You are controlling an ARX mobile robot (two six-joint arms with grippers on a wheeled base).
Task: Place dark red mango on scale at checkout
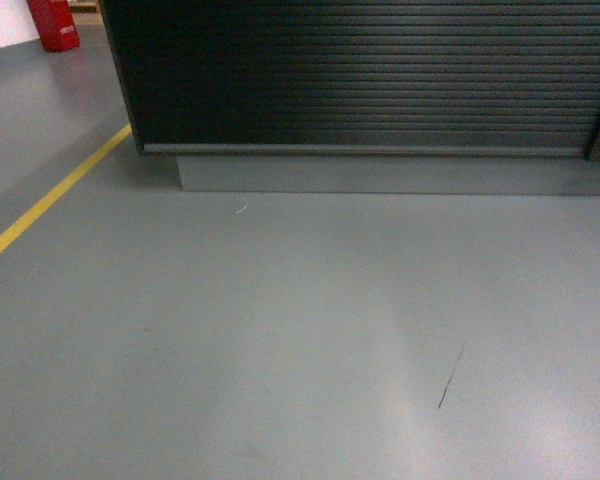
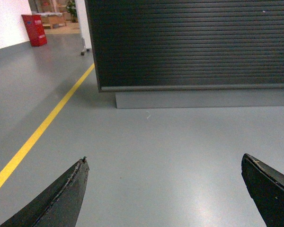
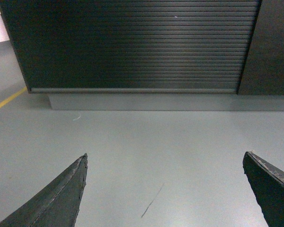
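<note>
Mango and scale are out of your sight; no writing reads anywhere. Your left pincer (image 2: pixel 163 189) and right pincer (image 3: pixel 164 189) gape wide, holding nothing, above grey floor (image 1: pixel 280 330), facing the checkout (image 1: pixel 370 80) table's ribbed front at the far side.

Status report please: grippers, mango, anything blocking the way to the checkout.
Left gripper open, right gripper open, both empty. Mango and scale not in view. Checkout ahead, bare grey floor between.
</note>
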